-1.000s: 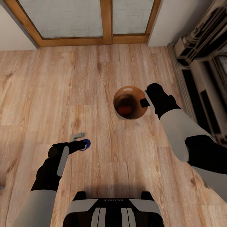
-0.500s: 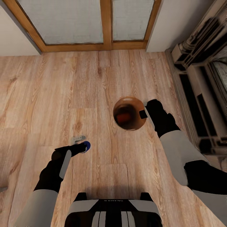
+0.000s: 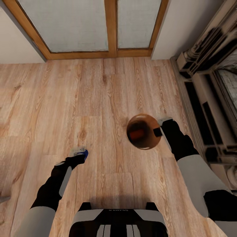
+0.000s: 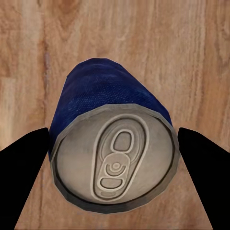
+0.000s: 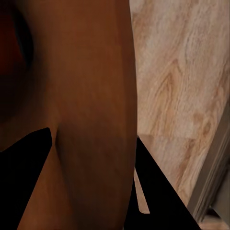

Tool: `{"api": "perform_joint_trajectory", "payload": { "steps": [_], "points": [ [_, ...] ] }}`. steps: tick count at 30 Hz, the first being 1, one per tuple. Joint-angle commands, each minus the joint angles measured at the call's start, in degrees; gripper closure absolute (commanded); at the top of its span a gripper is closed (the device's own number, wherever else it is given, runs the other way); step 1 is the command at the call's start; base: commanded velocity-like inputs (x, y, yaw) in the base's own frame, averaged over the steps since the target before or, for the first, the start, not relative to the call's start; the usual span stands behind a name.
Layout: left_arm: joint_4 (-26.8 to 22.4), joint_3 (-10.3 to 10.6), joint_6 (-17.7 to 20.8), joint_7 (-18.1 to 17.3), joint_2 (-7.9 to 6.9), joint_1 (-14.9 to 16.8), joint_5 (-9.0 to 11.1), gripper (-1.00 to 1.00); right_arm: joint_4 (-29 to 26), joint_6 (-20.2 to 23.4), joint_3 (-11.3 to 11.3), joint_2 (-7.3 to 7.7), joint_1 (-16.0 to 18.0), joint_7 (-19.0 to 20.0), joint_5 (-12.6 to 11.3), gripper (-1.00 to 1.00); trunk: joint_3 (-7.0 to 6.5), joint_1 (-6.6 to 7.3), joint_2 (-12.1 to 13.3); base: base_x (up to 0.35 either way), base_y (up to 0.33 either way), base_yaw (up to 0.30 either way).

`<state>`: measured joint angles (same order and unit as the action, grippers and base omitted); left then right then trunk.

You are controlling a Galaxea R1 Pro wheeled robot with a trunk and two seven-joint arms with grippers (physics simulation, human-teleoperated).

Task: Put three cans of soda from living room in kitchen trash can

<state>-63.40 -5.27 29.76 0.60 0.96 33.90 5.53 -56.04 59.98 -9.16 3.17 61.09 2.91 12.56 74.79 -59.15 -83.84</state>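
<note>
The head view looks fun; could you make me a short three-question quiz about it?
1. True or false: the dark blue cylindrical soda can is between the left gripper's fingers.
2. What does the right gripper grip? A) the copper-brown-lined round bin's rim B) a can C) nothing
3. Fill in: inside the bin lies an ___ can.

Key: 1 true; 2 A; 3 orange.

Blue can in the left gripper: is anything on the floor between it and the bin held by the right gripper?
Nothing visible. The blue can in the left gripper and the bin gripped at its rim by the right gripper are apart, with bare wood floor between them. An orange can already lies inside.
</note>
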Motion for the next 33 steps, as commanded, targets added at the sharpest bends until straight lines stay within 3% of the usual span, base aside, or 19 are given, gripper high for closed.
{"api": "perform_joint_trajectory", "payload": {
  "steps": [1, 7, 10, 12, 19, 23, 26, 28, 32, 33],
  "points": [
    [0.68, 0.04, -1.80, -0.04, -0.12, -0.92, 0.07, 1.00, -1.15, 0.02, -0.49, 0.48, -1.06, 0.34, -0.96, 1.00, -0.29, 0.23, 0.41, 0.000, 0.000, 0.000],
    [2.02, 0.18, -5.86, -0.14, -0.45, -2.69, 0.08, 1.00, -5.02, 0.02, -3.76, 2.03, -5.89, 1.22, -0.98, 1.00, -1.92, 1.54, 2.82, 0.000, 0.000, 0.000],
    [2.07, 0.38, -7.02, -0.19, -0.50, -3.67, -2.02, 1.00, -9.06, 0.02, -4.86, 2.25, -9.61, 2.33, -1.00, 1.00, -2.73, 2.20, 4.02, 0.000, 0.000, 0.000],
    [1.83, 0.47, -9.79, -0.66, -0.47, -4.96, -3.73, 1.00, -11.77, 0.02, -5.93, 2.27, -12.04, 2.77, -0.97, 1.00, -3.28, 2.64, 4.83, 0.000, 0.000, 0.000],
    [1.48, 0.52, -13.99, -1.69, -0.50, -7.63, -5.30, 1.00, -13.88, 0.02, -8.53, 2.51, -16.29, 3.04, -0.93, 1.00, -5.18, 4.18, 7.63, 0.000, 0.000, 0.000],
    [-3.00, 0.42, -14.36, -9.26, -0.52, -11.30, -5.21, 1.00, -13.98, 0.02, -8.72, 2.68, -17.17, 3.06, -0.88, 1.00, -5.34, 4.18, 7.63, 0.000, 0.000, 0.000],
    [-9.31, -0.10, -13.19, -19.84, -0.52, -14.64, -4.97, 1.00, -13.94, 0.02, -8.76, 2.72, -17.36, 3.07, -0.87, 1.00, -5.38, 4.18, 7.63, 0.000, 0.000, 0.000],
    [-12.92, -0.26, -12.12, -24.50, -0.52, -15.70, -4.95, 1.00, -13.86, 0.02, -8.76, 2.72, -17.41, 3.07, -0.85, 1.00, -5.39, 4.18, 7.63, 0.000, 0.000, 0.000],
    [-18.45, -0.39, -10.68, -29.01, -0.52, -18.09, -4.66, 1.00, -13.77, 0.02, -8.77, 2.72, -17.45, 3.07, -0.80, 1.00, -5.40, 4.18, 7.63, 0.000, 0.000, 0.000],
    [-20.05, -0.71, -10.43, -31.68, -0.52, -18.77, -4.51, 1.00, -13.62, 0.02, -8.77, 2.72, -17.46, 3.04, -0.78, 1.00, -5.40, 4.18, 7.63, 0.000, 0.000, 0.000]
  ]
}}
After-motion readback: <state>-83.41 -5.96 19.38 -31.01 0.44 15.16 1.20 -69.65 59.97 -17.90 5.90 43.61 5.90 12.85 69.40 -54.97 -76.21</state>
